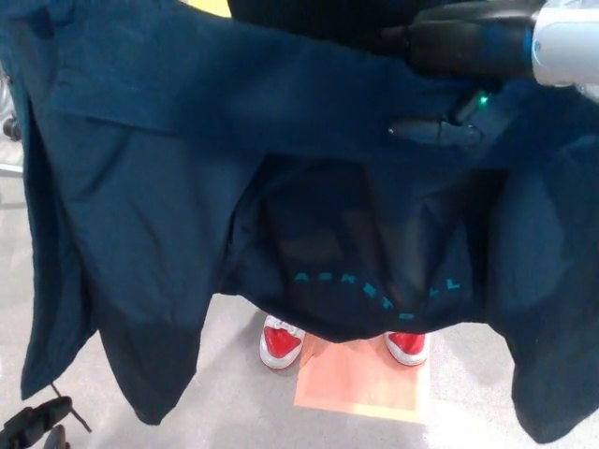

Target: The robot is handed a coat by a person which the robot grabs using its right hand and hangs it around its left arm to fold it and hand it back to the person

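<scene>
Head camera, looking down. The dark navy fabric coat (159,187) filled nearly the whole view, hanging spread out in front of me with its upper edge running across the top of the frame. Its two front panels dropped low at left and right. Between them the darker inner lining was exposed, carrying an arc of small teal lettering (374,292) (too small to read).

My right hand (463,65) came in from the upper right on its white forearm segment (566,42). It sat at the coat's upper edge, black against the navy cloth and touching it. A small green indicator light (483,98) glowed on its underside. I could not tell from this view whether that hand was clamped on the cloth or merely resting against it.

My left hand (33,423) showed only partly at the bottom left corner, low and well apart from the right one. It was released: digits spread, with nothing between them. A thin dark cord (70,412) dangling from the coat's left hem hung just beside it.

Under the coat's lower edge, a person's red-and-white shoes (281,342) stood on the pale grey floor (243,402). The right-hand shoe was touching a pale orange square floor patch (365,383).
</scene>
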Available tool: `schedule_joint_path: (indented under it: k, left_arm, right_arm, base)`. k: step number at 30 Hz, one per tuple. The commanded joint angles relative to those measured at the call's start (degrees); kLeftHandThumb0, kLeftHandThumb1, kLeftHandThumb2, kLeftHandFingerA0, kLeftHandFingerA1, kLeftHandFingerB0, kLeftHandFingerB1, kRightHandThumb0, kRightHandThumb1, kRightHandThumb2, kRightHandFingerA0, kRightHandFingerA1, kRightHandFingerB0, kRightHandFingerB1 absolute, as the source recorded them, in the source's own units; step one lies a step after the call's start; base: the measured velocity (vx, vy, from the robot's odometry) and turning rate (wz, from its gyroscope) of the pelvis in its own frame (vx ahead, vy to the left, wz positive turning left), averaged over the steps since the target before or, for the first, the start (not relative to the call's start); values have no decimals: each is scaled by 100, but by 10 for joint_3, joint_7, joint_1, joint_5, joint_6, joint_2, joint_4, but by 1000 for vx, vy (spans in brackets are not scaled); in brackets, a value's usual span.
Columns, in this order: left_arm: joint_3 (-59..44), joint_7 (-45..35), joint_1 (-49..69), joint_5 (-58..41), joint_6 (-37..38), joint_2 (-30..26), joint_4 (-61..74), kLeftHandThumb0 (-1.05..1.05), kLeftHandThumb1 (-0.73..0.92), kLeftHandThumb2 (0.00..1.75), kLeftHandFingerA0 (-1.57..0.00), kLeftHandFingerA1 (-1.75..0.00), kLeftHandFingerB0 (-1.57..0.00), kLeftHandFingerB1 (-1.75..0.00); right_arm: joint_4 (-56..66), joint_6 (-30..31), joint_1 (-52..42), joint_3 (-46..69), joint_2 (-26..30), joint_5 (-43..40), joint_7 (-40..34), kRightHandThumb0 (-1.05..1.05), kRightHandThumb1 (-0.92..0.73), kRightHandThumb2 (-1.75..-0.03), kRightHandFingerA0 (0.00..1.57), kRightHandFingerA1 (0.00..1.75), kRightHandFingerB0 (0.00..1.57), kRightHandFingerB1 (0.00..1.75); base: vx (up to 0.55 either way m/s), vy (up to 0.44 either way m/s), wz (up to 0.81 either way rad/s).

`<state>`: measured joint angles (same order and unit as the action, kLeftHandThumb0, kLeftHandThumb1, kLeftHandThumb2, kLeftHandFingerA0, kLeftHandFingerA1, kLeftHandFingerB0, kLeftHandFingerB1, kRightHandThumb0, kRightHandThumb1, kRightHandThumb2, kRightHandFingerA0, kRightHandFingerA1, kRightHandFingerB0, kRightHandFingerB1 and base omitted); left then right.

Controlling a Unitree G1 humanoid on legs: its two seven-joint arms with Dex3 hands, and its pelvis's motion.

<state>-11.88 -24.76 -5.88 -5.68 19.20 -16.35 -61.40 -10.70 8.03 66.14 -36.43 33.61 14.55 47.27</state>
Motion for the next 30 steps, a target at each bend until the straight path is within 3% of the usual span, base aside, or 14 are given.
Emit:
schedule_joint_path:
  k: [1,2,4,5,7,9,10,14,16,17,19,24,28,30]
  left_arm:
    - [-6,-17,6,-8,12,-20,0,-68,92,71,-8,-26,-8,-26]
    - [-8,-18,6,-9,9,-19,0,-69,74,107,-3,-36,-3,-36]
    - [-9,-19,6,-10,9,-18,-1,-69,74,107,-3,-36,-3,-36]
    - [-9,-19,8,-9,7,-19,1,-69,92,72,-8,-27,-8,-27]
    - [-8,-20,10,-7,6,-20,-1,-78,77,106,-7,-34,-7,-35]
    - [-8,-13,11,-4,6,-19,-5,-72,92,70,-9,-28,-11,-28]
    - [-6,-5,15,0,11,-17,-6,-73,73,106,-5,-41,-6,-42]
    - [-9,-9,20,-4,9,-16,-7,-70,92,69,-10,-28,-11,-29]
    - [-9,-14,23,-4,11,-17,-6,-71,92,69,-10,-29,-11,-29]
    - [-10,-12,24,-6,12,-16,-5,-72,72,105,-4,-40,-6,-42]
    - [-13,-14,26,-9,9,-16,-1,-72,92,69,-11,-28,-12,-29]
    - [-11,-28,25,-7,10,-20,-7,-75,92,72,-9,-26,-11,-28]
    - [-20,-31,25,-17,8,-17,-8,-70,92,70,-9,-27,-10,-27]
    - [-21,-24,22,-15,9,-15,-7,-67,91,71,-10,-29,-9,-27]
  right_arm:
    - [-32,19,47,-16,6,31,121,-97,-58,-97,0,0,0,4]
    - [-37,40,64,-25,1,46,134,-86,-48,-89,0,0,0,1]
    - [-41,47,71,-29,-2,54,140,-86,-48,-89,0,0,0,1]
    - [-46,49,82,-37,-6,65,144,-81,-44,-86,0,1,0,0]
    - [-57,60,95,-47,-16,80,146,-78,-41,-86,0,3,0,0]
    - [-66,75,100,-52,-26,88,149,-91,-48,-64,0,0,0,4]
    - [-71,72,101,-57,-32,101,142,-76,-41,-85,0,5,0,0]
    - [-87,50,112,-81,-41,155,125,-85,-49,-90,4,13,6,0]
    - [-101,48,113,-82,-50,168,109,-91,-41,-84,42,46,51,44]
    - [-103,44,108,-79,-52,177,91,-94,-40,-83,65,56,64,46]
    - [-103,25,95,-78,-51,204,46,-94,-68,-62,88,80,39,34]
    - [-96,-7,57,-71,-48,242,-42,-80,-87,-68,100,128,38,34]
    - [-109,-26,20,-48,-59,236,-110,-62,-92,-71,95,108,50,39]
    - [-120,-45,2,-27,-66,219,-138,-52,-92,-71,61,47,50,43]
  base:
    - [0,0,0]
    - [0,0,0]
    - [0,0,0]
    - [0,0,0]
    - [0,0,0]
    - [0,0,0]
    - [0,0,0]
    - [0,0,0]
    - [0,0,0]
    - [0,0,0]
    - [0,0,0]
    - [0,0,0]
    - [0,0,0]
    - [0,0,0]
